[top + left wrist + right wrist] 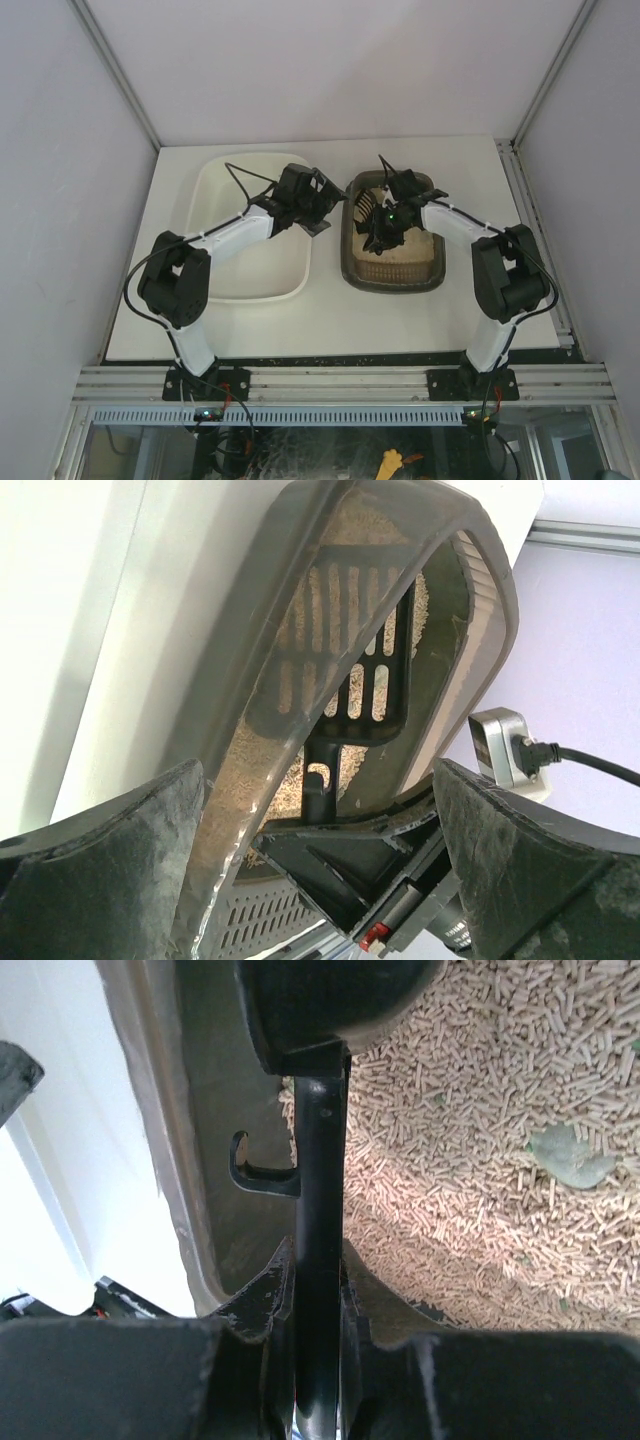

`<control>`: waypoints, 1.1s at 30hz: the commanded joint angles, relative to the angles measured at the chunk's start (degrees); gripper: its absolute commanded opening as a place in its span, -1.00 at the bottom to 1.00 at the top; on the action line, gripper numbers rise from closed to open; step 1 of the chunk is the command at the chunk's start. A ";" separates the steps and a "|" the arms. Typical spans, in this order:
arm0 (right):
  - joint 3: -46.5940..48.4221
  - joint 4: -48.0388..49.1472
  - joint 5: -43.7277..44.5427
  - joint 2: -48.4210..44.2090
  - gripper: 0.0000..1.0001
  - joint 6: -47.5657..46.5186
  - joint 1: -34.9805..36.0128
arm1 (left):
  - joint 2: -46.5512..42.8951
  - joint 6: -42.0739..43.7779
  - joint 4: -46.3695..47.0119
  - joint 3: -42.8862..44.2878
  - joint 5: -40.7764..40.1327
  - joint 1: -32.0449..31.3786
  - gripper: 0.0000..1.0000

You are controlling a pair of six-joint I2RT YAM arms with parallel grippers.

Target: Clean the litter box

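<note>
The litter box (pixel 393 262), a dark translucent tray of beige pellet litter, lies right of centre. My right gripper (pixel 381 232) is inside it, shut on the handle of the black slotted scoop (pixel 320 1160). The scoop's slotted head (pixel 350 660) lies on the litter near the box's left wall (pixel 200 1160). A grey-green lump (pixel 570 1155) rests on the pellets. My left gripper (pixel 328 210) is open and empty at the box's left rim (pixel 255 690), which passes between its fingers (pixel 130 850).
A larger cream-white tub (pixel 225 285) stands left of the litter box, under my left arm. White enclosure walls surround the white table (pixel 330 325). An aluminium rail (pixel 340 382) runs along the near edge.
</note>
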 commanded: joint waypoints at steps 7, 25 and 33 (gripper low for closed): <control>0.23 12.27 -10.11 2.74 -1.00 1.17 -0.64 | -3.07 2.47 2.41 0.45 0.67 0.30 0.99; -14.87 20.55 -19.41 -7.01 -1.00 4.03 -10.55 | -5.58 5.64 2.12 1.03 0.02 0.60 0.99; -17.07 16.45 -15.79 -13.14 -1.00 1.81 -11.17 | -10.77 17.50 -4.17 5.28 3.35 3.22 0.99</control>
